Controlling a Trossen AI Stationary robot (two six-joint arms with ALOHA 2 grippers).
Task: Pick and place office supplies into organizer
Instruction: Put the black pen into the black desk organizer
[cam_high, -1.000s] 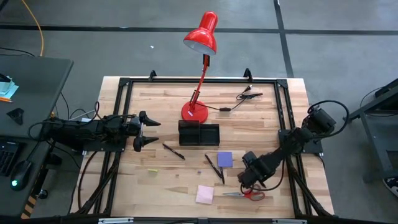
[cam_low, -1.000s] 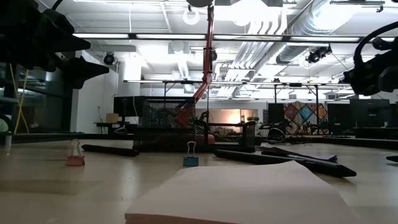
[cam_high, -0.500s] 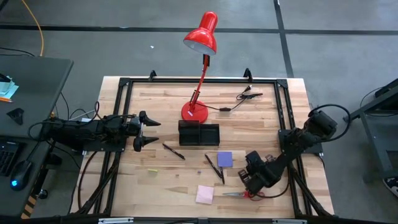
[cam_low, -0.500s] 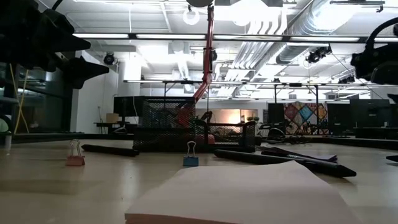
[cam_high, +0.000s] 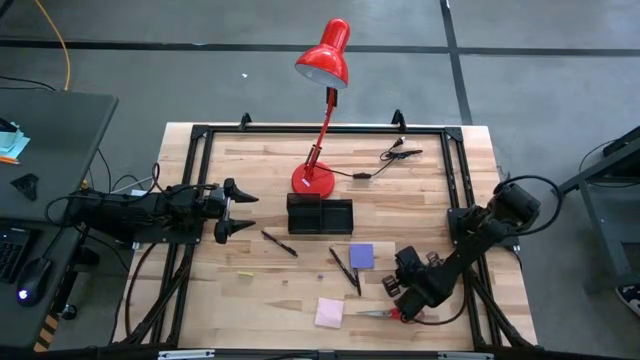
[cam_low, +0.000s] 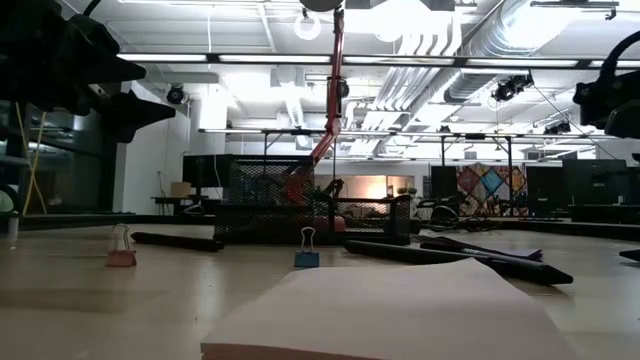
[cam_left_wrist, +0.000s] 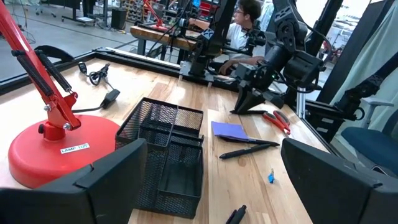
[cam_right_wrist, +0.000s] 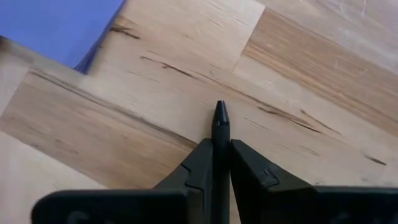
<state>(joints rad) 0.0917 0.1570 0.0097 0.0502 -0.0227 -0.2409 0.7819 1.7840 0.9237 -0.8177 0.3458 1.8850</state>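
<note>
A thin, light, stiff black pen (cam_right_wrist: 220, 124) is pinched tight near its tip by the right gripper (cam_right_wrist: 217, 165), and it could slip.

Bare wooden tabletop (cam_high: 260, 295) lies open toward the left front; the red desk lamp (cam_high: 322, 110) stands just behind the black mesh organizer (cam_high: 320, 215).

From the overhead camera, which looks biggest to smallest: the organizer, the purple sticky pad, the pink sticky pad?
1. The organizer, clearly the largest.
2. The purple sticky pad and pink sticky pad look close in size, but I would rank the pink one above the purple one.
</note>
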